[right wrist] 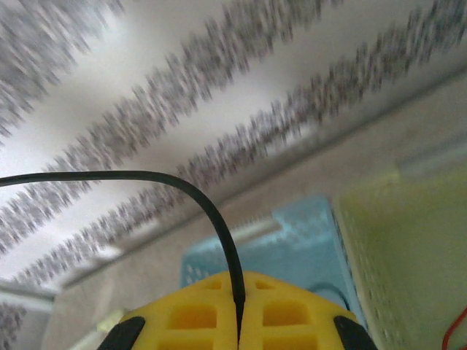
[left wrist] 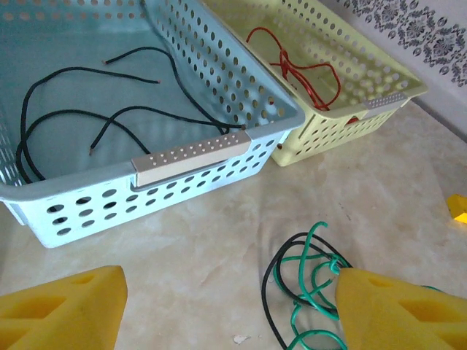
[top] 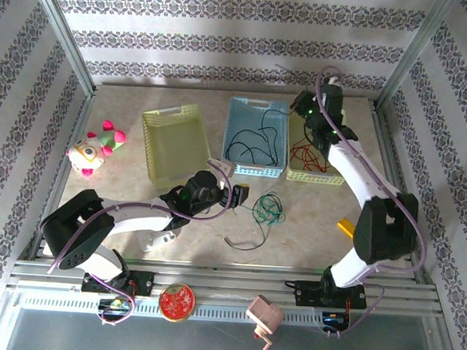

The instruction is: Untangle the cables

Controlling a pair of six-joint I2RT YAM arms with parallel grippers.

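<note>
Patterned wallpaper closes in a pale marbled table (top: 316,249) that carries three perforated baskets along its far side. At far left a plush toy (top: 93,151) lies beside an empty yellow-green basket (top: 175,147); neither bears on the task. The left gripper (left wrist: 228,295) hangs low over the table just in front of the blue basket (left wrist: 109,204), its yellow fingers (left wrist: 62,310) spread wide with bare table between them, so it holds nothing. Black strands (left wrist: 131,113) lie loose on the blue basket's floor. The green-and-black tangle (left wrist: 310,292) sits on the open table, not centred between the jaws: in the left wrist view it lies at the right-hand finger, touching it or partly hidden under it, with its loops bunched into a clump and no clear long axis. In the top view a black tail runs from the clump toward the near edge. Judged from this, the left arm is much the nearer and must shift toward that finger's side to bring the clump between the jaws. Farther right, the pale-yellow basket (left wrist: 343,124) holds the red cable (top: 307,154). The right gripper (right wrist: 238,328) is raised above the far baskets, well apart from the tangle, its fingers pressed together on a black cable (right wrist: 131,173) that rises from the seam and arcs away. Whether this cable joins the basket strands cannot be told.
</note>
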